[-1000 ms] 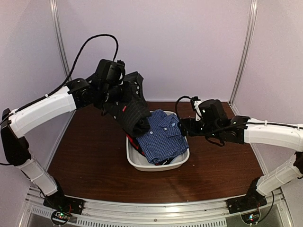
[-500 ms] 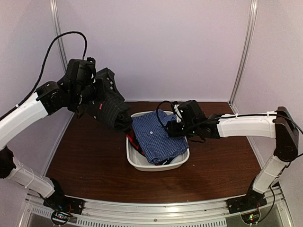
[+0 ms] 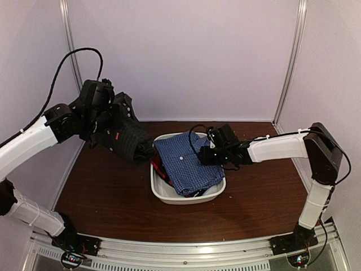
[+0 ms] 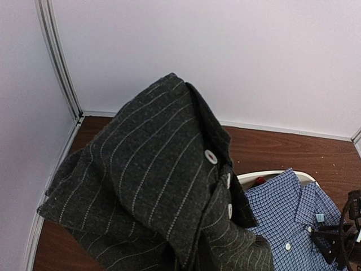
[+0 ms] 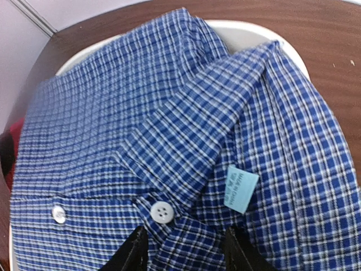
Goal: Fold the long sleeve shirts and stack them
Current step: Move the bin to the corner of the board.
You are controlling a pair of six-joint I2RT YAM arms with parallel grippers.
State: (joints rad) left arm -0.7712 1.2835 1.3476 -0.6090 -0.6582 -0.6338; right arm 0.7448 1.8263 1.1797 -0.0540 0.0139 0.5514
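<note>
My left gripper [image 3: 107, 121] holds the black pinstripe shirt [image 3: 127, 141] bunched in the air over the table's left side, clear of the tub. In the left wrist view the shirt [image 4: 152, 186] hides the fingers. The blue-white check shirt [image 3: 183, 164] lies on top in the white tub [image 3: 180, 199]. My right gripper [image 3: 204, 153] is open at its collar, and in the right wrist view the gripper [image 5: 186, 251] has its fingertips [image 5: 137, 251] on either side of a collar fold [image 5: 186, 147]. A strip of the red-and-dark shirt [image 3: 159, 169] shows beneath.
The tub stands at the middle of the brown table [image 3: 101, 192]. White walls with metal corner posts [image 3: 70, 56] close in the back and sides. The left arm's black cable [image 3: 67, 62] loops above it.
My left gripper has carried the black shirt leftward, off the tub. My right arm has reached left, bringing its gripper onto the blue check shirt's collar.
</note>
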